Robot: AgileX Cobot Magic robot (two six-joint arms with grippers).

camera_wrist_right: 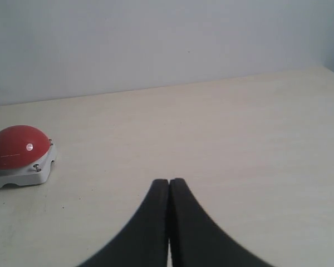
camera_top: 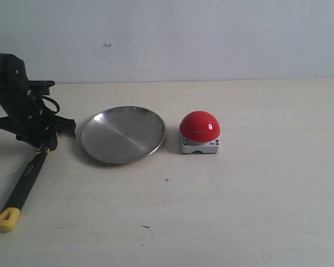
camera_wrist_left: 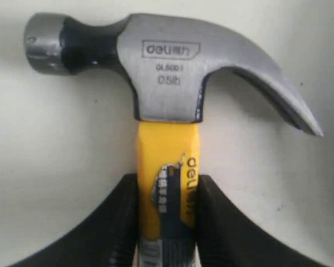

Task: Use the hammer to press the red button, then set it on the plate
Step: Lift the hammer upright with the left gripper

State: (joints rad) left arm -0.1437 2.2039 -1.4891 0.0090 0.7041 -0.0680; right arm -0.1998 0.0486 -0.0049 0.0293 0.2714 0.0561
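Observation:
The hammer (camera_top: 23, 188) lies on the table at the far left, its black handle running toward the front and ending in a yellow cap. My left gripper (camera_top: 43, 143) is shut on the hammer's yellow neck (camera_wrist_left: 167, 167), both black fingers pressed against its sides just below the steel head (camera_wrist_left: 167, 72). In the exterior view the arm hides the head. The silver plate (camera_top: 122, 134) lies right of the gripper, with the red button (camera_top: 200, 127) on its grey base further right. My right gripper (camera_wrist_right: 169, 181) is shut and holds nothing; the red button (camera_wrist_right: 16, 147) sits off to one side of it.
A pale wall stands behind the beige table (camera_top: 256, 211). My left arm (camera_top: 14, 94) rises at the far left edge of the exterior view.

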